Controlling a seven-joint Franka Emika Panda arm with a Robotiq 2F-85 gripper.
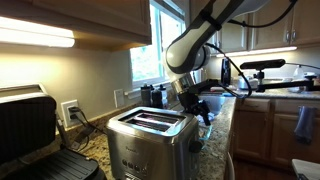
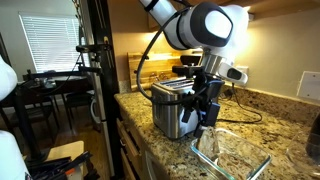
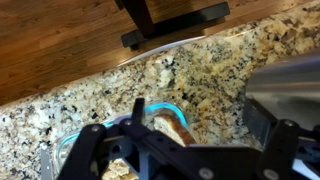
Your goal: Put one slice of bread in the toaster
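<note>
A speckled granite countertop (image 2: 270, 115) runs beside a window (image 1: 145, 55). On it stands the toaster (image 1: 150, 135), at nine o'clock from the gripper (image 2: 207, 118) in an exterior view. The wrist view shows the bread slice (image 3: 170, 128) at six o'clock in the glass dish (image 2: 235, 160), between the gripper's spread fingers, with wood floor (image 3: 60, 40) at twelve.

Boxy brushed stainless-steel toaster (image 1: 150, 138): silver-grey, two dark top slots.
Granite worktop (image 3: 200, 55) under toaster: tan ground, black and white speckle.
Hinged contact grill (image 1: 28, 125) beside toaster: matt black.
Clear glass dish (image 2: 235, 160) beside toaster: bluish rim.
Bread slice (image 3: 170, 125) near toaster: golden brown.
Tool (image 3: 180, 145) near toaster: black.
Robot arm (image 2: 205, 25) over toaster: white shells, black joints.
</note>
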